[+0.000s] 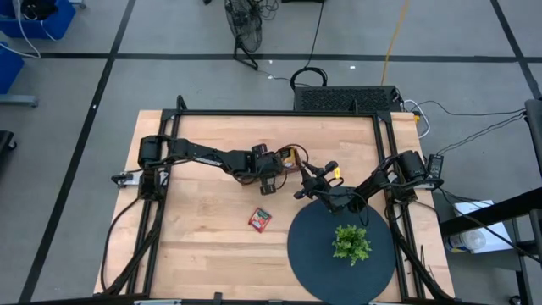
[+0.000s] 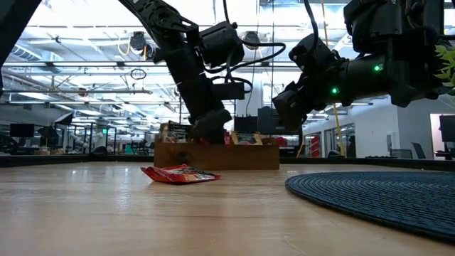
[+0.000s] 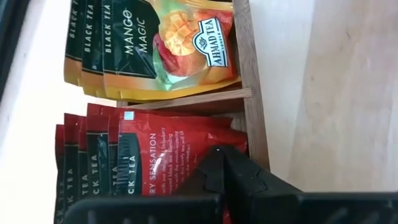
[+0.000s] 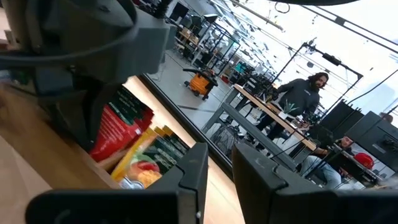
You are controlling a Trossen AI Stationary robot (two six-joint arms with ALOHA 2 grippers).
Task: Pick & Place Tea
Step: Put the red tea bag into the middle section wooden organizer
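A brown wooden tray (image 1: 292,158) (image 2: 242,158) stands mid-table, holding upright tea sachets: a red stack (image 3: 93,162) in one compartment and orange ones (image 3: 168,43) in the neighbouring one. One red sachet (image 1: 260,219) (image 2: 181,174) lies flat on the bare table, nearer than the tray. My left gripper (image 1: 271,169) (image 2: 210,131) (image 3: 222,163) reaches down into the tray and is shut on the front red sachet. My right gripper (image 1: 306,181) (image 2: 286,107) (image 4: 221,180) hovers right of the tray, above table height, open by a narrow gap and touching nothing. My left gripper is closed at the edge of the front red sachet (image 3: 186,155) of the stack, coming from above and pointing down into the tray. The fingers (image 3: 239,177) cover the exact place of contact. The sachet still stands in its compartment among the other red ones.
A dark round woven mat (image 1: 309,250) (image 2: 384,195) lies at the table's near right, with a small green plant (image 1: 351,243) on it. Bare wood stretches left of the loose sachet. Beyond the table are workbenches, with a person (image 4: 305,93) at one.
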